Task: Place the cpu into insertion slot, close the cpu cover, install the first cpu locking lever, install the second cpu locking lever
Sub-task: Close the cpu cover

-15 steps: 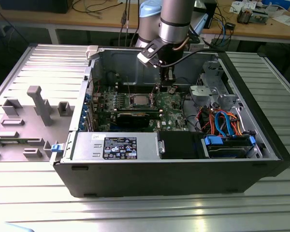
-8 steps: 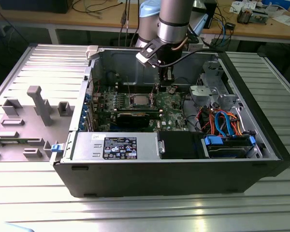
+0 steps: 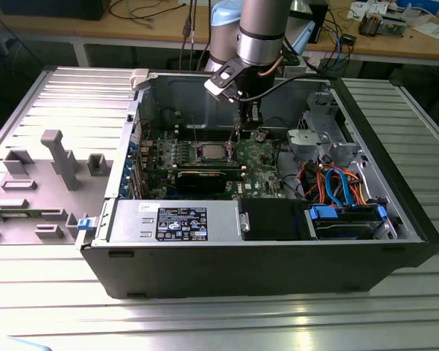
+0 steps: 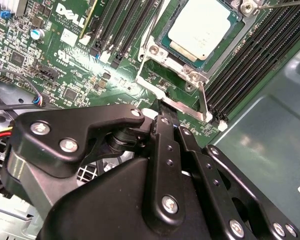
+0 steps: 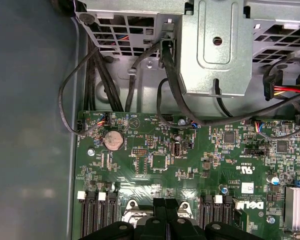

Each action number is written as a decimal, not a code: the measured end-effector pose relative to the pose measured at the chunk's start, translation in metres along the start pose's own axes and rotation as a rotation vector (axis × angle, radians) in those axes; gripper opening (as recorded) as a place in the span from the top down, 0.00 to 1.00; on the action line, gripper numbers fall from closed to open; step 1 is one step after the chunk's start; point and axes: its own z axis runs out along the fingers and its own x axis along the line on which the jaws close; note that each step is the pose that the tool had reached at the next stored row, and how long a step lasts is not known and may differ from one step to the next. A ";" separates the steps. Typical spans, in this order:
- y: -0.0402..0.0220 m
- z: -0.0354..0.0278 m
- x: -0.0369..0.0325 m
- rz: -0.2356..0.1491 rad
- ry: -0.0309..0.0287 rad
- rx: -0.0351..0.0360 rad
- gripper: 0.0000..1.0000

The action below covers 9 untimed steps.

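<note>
cpu (image 4: 202, 27) sits flat in the insertion slot (image 4: 154, 49), silver top up, so count step one done. You can see the same from the exterior view: cpu (image 3: 211, 152) mid-board, arm directly above.

cpu cover (image 4: 182, 106) is not down. It stands lifted off the socket on the side nearest the gripper (image 4: 167, 112), leaving the chip exposed. One thin locking lever (image 4: 202, 97) rises beside it, unlatched, which it has to be for the cover to swing.

Tool: fingers (image 4: 162, 135) are pressed together, tips right at the cover's free edge. That looks like a pushing pose, not a grab. You can't tell whether the thin plate is pinched between them.

First wrist view agrees: gripper (image 5: 166, 202) has its tips low over the board between the memory slots (image 5: 97, 215).
</note>
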 end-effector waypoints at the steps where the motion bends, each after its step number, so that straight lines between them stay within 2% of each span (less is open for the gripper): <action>1: 0.0000 0.0000 0.0000 0.000 0.0000 -0.0001 0.89; 9: -0.0004 0.0000 0.0000 0.000 0.0000 0.0000 0.89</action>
